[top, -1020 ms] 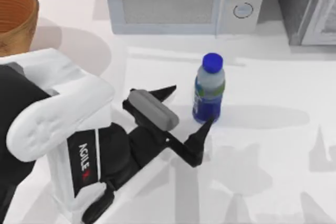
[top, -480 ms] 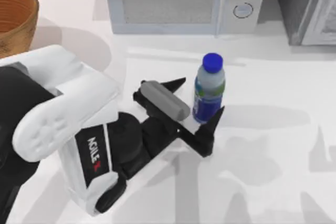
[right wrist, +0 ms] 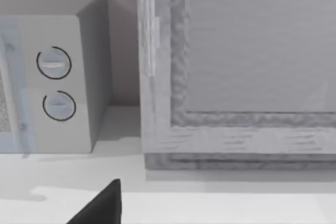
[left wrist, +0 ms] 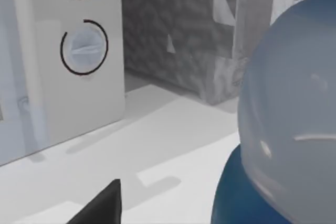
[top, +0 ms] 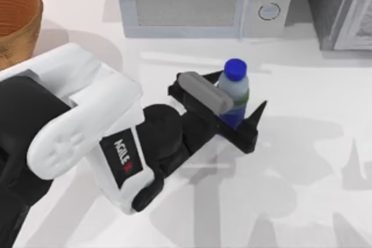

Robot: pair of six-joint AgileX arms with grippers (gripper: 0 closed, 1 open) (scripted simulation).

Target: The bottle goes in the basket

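The bottle point(top: 236, 89), clear with a round blue cap and a blue lower label, stands upright on the white table in front of the microwave. My left gripper point(top: 239, 93) is open with the bottle between its two black fingers, one on each side of the label. The left wrist view has the bottle point(left wrist: 294, 108) very close, with one dark fingertip point(left wrist: 102, 205) off to its side. The brown woven basket point(top: 16, 20) sits at the table's far left corner, well away from the bottle. In the right wrist view a single black fingertip point(right wrist: 101, 205) of my right arm sits off centre.
A white microwave point(top: 203, 1) stands just behind the bottle, its two round knobs point(left wrist: 84, 45) close in the left wrist view. A grey cabinet point(top: 343, 7) fills the back right corner. The front right of the table point(top: 302, 190) is bare.
My left arm has pushed forward and to the right, so its open fingers went from short of the bottle to either side of it. The bottle has not moved.
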